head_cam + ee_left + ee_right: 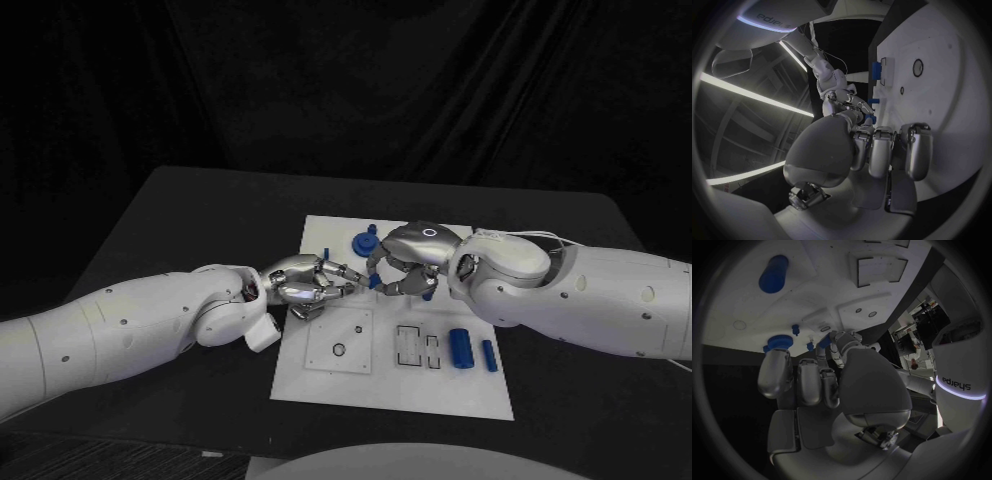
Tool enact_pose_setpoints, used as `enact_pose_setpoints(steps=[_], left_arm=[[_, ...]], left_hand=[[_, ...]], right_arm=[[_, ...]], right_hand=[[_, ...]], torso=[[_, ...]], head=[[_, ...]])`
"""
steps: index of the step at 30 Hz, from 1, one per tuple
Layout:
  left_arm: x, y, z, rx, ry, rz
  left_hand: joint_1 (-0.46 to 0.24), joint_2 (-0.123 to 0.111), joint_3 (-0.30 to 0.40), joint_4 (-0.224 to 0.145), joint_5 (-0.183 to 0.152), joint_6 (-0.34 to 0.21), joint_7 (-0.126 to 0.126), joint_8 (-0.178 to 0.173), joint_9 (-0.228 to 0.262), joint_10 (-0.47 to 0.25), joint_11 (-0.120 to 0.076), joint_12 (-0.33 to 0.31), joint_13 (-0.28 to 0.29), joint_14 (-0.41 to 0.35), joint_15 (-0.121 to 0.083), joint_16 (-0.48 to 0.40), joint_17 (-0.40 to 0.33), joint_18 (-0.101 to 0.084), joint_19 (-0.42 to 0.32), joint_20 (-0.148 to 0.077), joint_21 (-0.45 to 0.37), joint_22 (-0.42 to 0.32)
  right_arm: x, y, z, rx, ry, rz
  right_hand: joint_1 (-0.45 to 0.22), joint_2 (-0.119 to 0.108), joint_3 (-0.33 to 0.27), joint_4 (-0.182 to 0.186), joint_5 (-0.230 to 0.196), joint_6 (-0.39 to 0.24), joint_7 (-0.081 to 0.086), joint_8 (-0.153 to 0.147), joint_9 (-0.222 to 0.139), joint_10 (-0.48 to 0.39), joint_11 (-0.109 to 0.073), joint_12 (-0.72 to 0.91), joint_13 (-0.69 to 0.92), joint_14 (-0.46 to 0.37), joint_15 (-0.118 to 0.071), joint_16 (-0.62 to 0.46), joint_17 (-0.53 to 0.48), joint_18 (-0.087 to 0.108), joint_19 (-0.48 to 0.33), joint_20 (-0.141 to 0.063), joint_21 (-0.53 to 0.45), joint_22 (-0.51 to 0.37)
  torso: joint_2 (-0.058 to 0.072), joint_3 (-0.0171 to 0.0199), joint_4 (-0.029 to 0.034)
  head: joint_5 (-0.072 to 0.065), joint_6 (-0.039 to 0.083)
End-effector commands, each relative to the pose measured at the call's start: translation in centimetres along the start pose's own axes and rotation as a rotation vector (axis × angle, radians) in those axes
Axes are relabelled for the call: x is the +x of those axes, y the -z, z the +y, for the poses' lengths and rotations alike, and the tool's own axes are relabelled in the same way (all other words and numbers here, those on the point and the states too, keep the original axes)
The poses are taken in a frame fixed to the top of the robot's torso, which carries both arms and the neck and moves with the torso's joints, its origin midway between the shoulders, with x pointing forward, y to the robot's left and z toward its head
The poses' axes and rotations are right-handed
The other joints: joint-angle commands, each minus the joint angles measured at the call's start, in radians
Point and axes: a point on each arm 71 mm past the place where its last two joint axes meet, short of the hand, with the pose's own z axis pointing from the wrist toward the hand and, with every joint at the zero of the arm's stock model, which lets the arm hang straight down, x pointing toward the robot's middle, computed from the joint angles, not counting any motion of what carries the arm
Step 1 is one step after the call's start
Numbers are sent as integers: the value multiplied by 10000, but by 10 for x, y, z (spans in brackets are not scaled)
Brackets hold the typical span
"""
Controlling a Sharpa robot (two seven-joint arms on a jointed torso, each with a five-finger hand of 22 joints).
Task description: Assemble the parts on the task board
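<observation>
The white task board (387,372) lies in the middle of the black table. My left hand (309,279) hovers at the board's left edge with its fingers curled, and it holds nothing. My right hand (411,258) arches over the board's far half, close to the left hand. Blue bits (375,282) show right at its fingertips; whether it holds one I cannot tell. A round blue knob (368,240) and a thin blue peg (327,254) stand at the board's far edge.
A blue cylinder (460,347) and a smaller blue piece (489,354) lie on the board's near right part, beside rectangular slots (417,346). A small ring (338,350) sits on a square plate at the near left. Bare black table surrounds the board.
</observation>
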Motion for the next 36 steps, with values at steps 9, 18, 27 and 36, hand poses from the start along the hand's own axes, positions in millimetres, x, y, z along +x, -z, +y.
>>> enact_pose_setpoints(steps=[9, 18, 27, 36], left_arm=[[2, 0, 1, -16, 62, 95], [2, 0, 1, -16, 62, 95], [1, -2, 2, -77, 61, 99], [1, -2, 3, -99, 66, 104]], left_hand=[[-104, 8, 72, 3, -49, -2, 59, -18, 10, 1045, -45, -11, 2614, 1056, -21, 27, 2634, 66, -87, 12, -58, 1447], [-104, 8, 72, 3, -49, -2, 59, -18, 10, 1045, -45, -11, 2614, 1056, -21, 27, 2634, 66, -87, 12, -58, 1447], [-130, 5, 132, -37, -50, -53, 126, -43, 8, 1045, 3, -11, 2614, 1056, 15, 27, 2634, 78, -176, 28, -85, 1402], [-209, -4, 224, -110, -63, -918, 219, -312, -147, 1045, 80, -11, 2614, 1056, 85, 27, 2634, 72, -176, 75, -90, 1428]], right_arm=[[-1, -1, 5, -216, -5, -201], [-1, -1, 5, -216, -5, -201], [-1, -2, 8, -360, -17, -259], [-2, -3, 10, -420, -23, -284]], right_hand=[[-9, 89, 77, -21, 69, 138, -84, 21, 3, 1075, 68, 25, 2634, 598, 49, -54, 381, -34, 9, 32, 49, 1642], [-9, 89, 77, -21, 69, 138, -84, 21, 3, 1075, 68, 25, 2634, 598, 49, -54, 381, -34, 9, 32, 49, 1642], [-14, 69, 93, -9, -92, 171, -80, -10, -62, 1075, 72, 25, 2634, 578, 52, -144, 299, -34, 14, 35, 50, 1641], [-10, 64, 102, -7, -136, 190, -81, -18, -86, 1075, 71, 25, 2634, 574, 53, -161, 284, -33, 14, 35, 47, 1640]], torso=[[2, -3, 3], [2, -3, 3], [-3, 5, -14], [2, 5, 0]], head=[[6, -15], [6, -15], [-2, -13], [-18, -30]])
